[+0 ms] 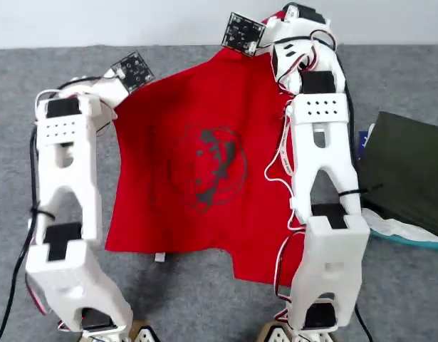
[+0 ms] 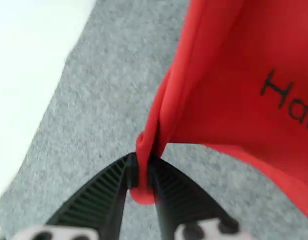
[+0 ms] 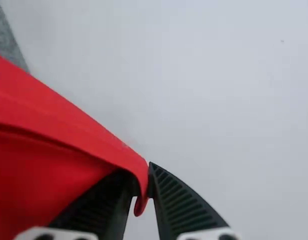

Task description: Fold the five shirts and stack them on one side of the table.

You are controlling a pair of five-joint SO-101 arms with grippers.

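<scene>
You've got the left gripper (image 2: 141, 175) pinched tight on a bunched edge of the red shirt (image 1: 197, 164), right gripper (image 3: 142, 187) clamped on another edge; shirt spread between both arms over grey table (image 1: 204, 306), dark folded shirt (image 1: 407, 174) beside right arm

High camera: fixed off the arms, above and behind their bases, looking steeply down over the counter (image 1: 204, 299) toward its far edge, at a middle distance that takes in the left arm (image 1: 87, 206), the right arm (image 1: 320, 108) and most of the shirt (image 1: 197, 164). Left wrist camera: sights along the left gripper (image 2: 141, 172), very near the shirt hem, counter beyond; right wrist camera: sights along the right gripper (image 3: 141, 187), equally near, facing a pale backdrop (image 3: 219, 75) with a sliver of counter. All three views share the shirt and the counter.
</scene>
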